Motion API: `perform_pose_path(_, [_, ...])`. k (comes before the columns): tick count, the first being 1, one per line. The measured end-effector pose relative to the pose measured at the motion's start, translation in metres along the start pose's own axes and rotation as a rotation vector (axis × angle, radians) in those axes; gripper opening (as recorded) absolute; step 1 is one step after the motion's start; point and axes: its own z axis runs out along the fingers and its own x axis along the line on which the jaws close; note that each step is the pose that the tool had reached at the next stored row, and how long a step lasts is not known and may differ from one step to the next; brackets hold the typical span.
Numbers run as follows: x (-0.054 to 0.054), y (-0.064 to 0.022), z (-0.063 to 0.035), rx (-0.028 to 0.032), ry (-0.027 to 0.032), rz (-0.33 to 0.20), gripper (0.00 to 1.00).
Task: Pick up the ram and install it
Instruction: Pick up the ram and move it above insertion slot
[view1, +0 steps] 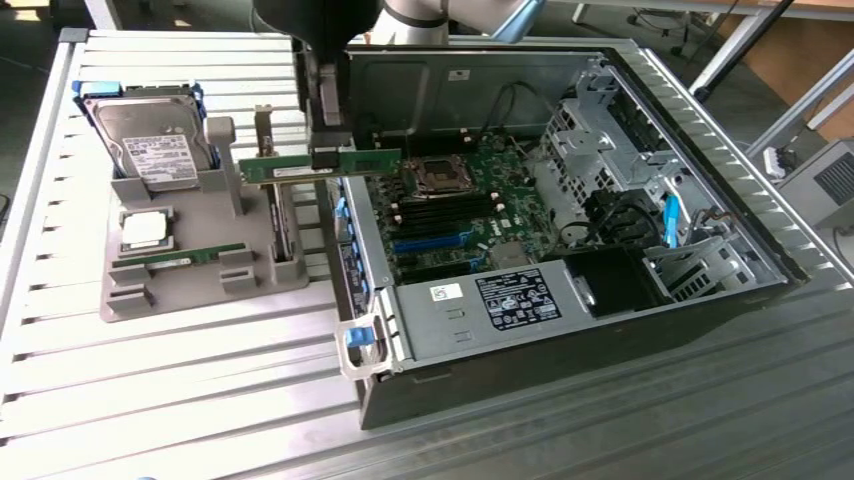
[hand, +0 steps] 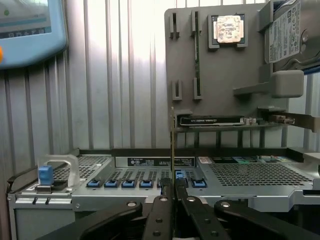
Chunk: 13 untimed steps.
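A grey holder (view1: 200, 285) with a hard drive (view1: 154, 140) and a second stick (view1: 180, 258) stands beside the open computer case (view1: 561, 300). The gripper (view1: 330, 156) pinches the ram (view1: 274, 168) between narrowly set fingers, level above the case's wall nearest the holder

Uneven light fills the exterior view, with only faint shadows. The ribbed metal table (view1: 174, 400) shines pale with mild glare along its ridges, while the inside of the computer case (view1: 727, 175) sits in shade, darkest in the empty bay (view1: 614, 280) near its front. In the wrist view the same table is washed nearly white by glare, and the gripper (hand: 173, 192) and the ram (hand: 172, 145) clamped edge-on in it read as dark shapes against the grey case.
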Motion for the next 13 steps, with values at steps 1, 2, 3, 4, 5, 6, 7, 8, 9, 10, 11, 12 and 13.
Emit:
perform_pose_path(1, [0.0,-0.0036,0.0002,0.0,0.0,0.0,0.11])
perform_pose_path(2, [0.0,-0.0063,0.0003,0.0,0.0,0.0,0.11])
perform_pose_path(3, [0.0,-0.0102,0.0006,0.0,-0.0001,0.0,0.11])
perform_pose_path(4, [0.0,-0.0143,0.0009,0.0,-0.0001,0.0,0.11])
perform_pose_path(5, [0.0,-0.0167,0.001,0.0,0.0,0.0,0.11])
perform_pose_path(6, [0.0,-0.0189,0.0011,0.0,0.0,0.0,0.11])
perform_pose_path(7, [0.0,-0.0219,0.0013,0.0,-0.0001,0.0,0.11])
perform_pose_path(8, [0.0,-0.0244,0.0014,0.0,0.0,0.0,0.11])
perform_pose_path(9, [0.0,-0.0245,0.0014,0.0,0.0,0.0,0.11])
perform_pose_path(10, [0.0,-0.0309,0.0017,0.0,-0.0001,0.0,0.11])
perform_pose_path(11, [0.0,-0.0333,0.0018,0.0001,-0.0001,0.0,0.11])
perform_pose_path(12, [0.0,-0.0351,0.0019,0.0,-0.0001,0.0,0.11])
perform_pose_path(13, [0.0,-0.0383,0.002,0.0,0.0,0.0,0.11])
